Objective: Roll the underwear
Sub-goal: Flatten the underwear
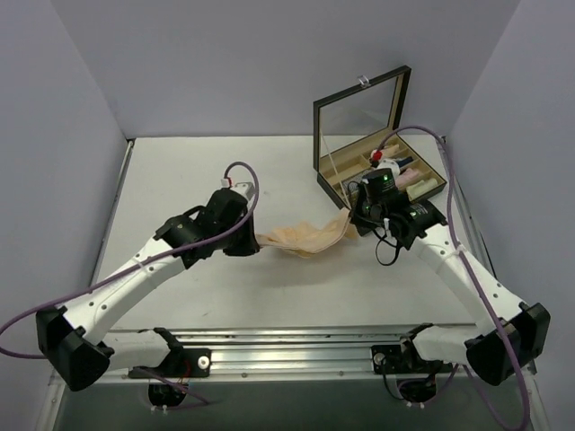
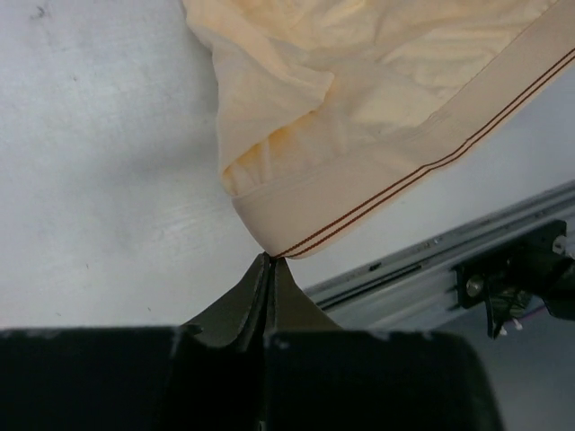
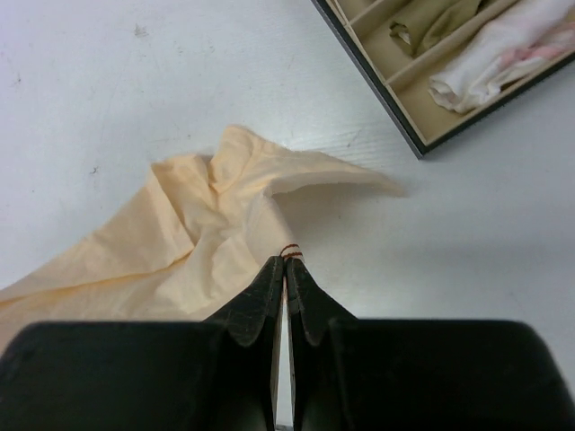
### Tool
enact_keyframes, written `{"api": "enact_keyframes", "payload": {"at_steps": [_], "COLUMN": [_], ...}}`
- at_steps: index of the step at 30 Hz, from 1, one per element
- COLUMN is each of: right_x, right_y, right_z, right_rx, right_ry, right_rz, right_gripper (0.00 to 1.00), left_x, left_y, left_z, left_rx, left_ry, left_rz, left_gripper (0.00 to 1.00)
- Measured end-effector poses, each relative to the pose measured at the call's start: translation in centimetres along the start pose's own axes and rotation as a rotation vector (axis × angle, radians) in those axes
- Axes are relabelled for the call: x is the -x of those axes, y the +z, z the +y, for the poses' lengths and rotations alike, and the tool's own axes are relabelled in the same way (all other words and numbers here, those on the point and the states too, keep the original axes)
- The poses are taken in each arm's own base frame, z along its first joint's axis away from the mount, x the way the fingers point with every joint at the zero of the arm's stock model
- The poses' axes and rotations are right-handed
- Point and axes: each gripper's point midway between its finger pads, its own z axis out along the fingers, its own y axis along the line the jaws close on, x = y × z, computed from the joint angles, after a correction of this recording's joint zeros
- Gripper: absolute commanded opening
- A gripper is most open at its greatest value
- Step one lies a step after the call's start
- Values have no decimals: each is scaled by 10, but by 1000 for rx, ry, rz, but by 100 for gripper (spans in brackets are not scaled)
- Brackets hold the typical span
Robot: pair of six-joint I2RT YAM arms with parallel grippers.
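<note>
Underwear hung stretched across mid-frame.
Left fingers and right fingers each pinched one end tight.

Pale lavender-grey walls on three sides, white table, metal rail along near edge

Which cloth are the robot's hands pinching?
The pale peach underwear, pinched at its ends by the left gripper and the right gripper. The olive cloth and the white-pink cloth sit in the box.
</note>
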Motion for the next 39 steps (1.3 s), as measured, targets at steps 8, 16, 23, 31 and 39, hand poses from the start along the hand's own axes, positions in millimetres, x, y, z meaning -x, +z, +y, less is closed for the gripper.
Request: {"api": "enact_keyframes", "payload": {"at_steps": [8, 16, 23, 31, 39], "right_x": [4, 8, 2, -4, 7], "right_y": [-45, 36, 148, 248, 273], "right_z": [-7, 17, 80, 153, 158], "right_rx": [12, -29, 61, 190, 244], "right_ry": [59, 42, -52, -128, -108], "right_rz": [-41, 34, 161, 214, 216], "right_gripper": [0, 0, 0, 1, 47], "left_x": [-36, -32, -11, 10, 36], "left_y": [-59, -23, 31, 87, 103], "left_z": [-4, 45, 134, 188, 215], "left_rx": [-55, 160, 338, 353, 311], "left_ry": [-112, -220, -443, -585, -651], "left_rz": [20, 84, 131, 218, 201], "left_gripper": [2, 2, 2, 3, 47]}}
